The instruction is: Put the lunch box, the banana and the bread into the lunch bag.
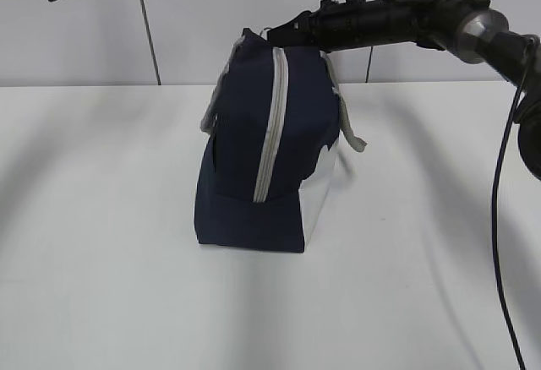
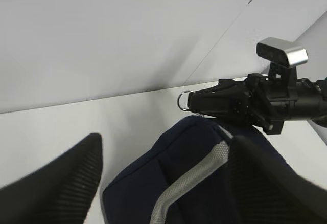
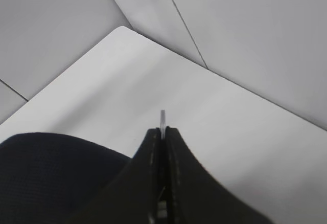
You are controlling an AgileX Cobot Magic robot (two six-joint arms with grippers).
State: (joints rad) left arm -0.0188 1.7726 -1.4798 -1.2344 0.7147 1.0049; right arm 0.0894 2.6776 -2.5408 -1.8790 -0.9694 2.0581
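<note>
Two arms in play | near: lunch bag [image 1: 266,155] upright mid-worktop [image 1: 101,285], zipper [image 1: 269,125] closed down its side | left gripper [image 2: 163,183] jaws apart above bag, moving in | far: right gripper [image 3: 162,132] jaws clamped on ring pull [image 2: 184,100] at bag top | advice: pull steadily along zipper line, steady bag.

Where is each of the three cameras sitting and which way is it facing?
Exterior view: front, slanting down at the lunch bag; right gripper at its top.
Left wrist view: high on the left arm, looking across the bag at the right gripper pinching the ring pull; own fingers apart.
Right wrist view: along its shut gripper, table beyond.
Shared: bag, ring grasp.
</note>
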